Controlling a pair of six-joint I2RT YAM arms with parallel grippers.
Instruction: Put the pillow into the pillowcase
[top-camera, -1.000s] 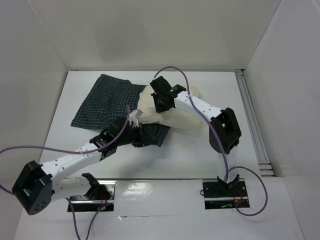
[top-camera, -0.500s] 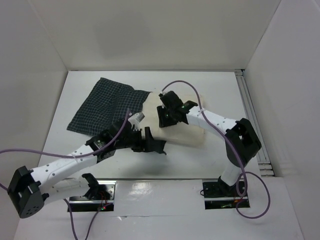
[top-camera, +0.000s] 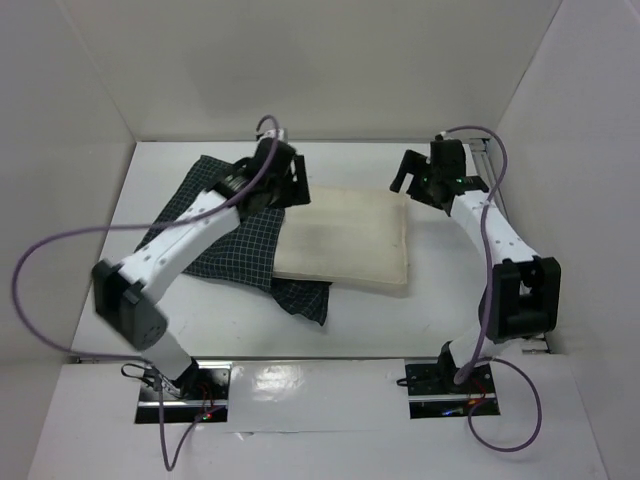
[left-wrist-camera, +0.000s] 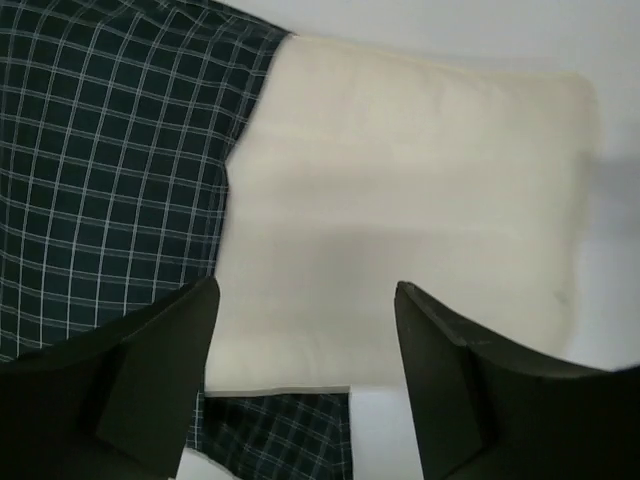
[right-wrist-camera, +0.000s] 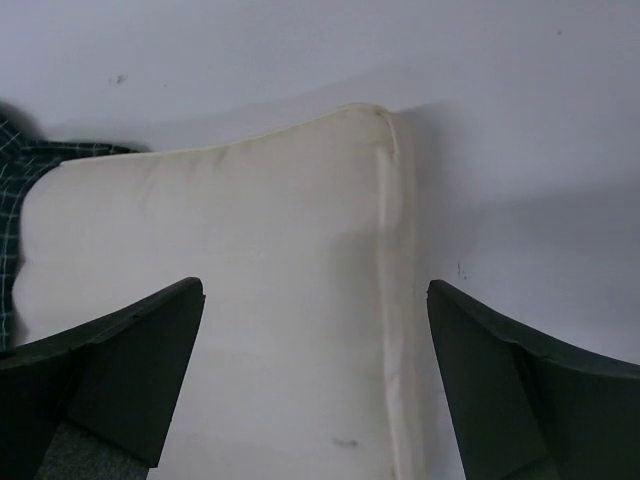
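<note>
Both hands (left-wrist-camera: 305, 288) (right-wrist-camera: 316, 287) above pillow (top-camera: 345, 240) ends

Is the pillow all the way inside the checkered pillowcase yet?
No, nearly the whole cream pillow shows bare from above, and the dark checked pillowcase only meets its left edge.

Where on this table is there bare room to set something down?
Bare table lies between the pillow and the arm bases, and right of the pillow. Far left is crowded: pillowcase and left gripper.
</note>
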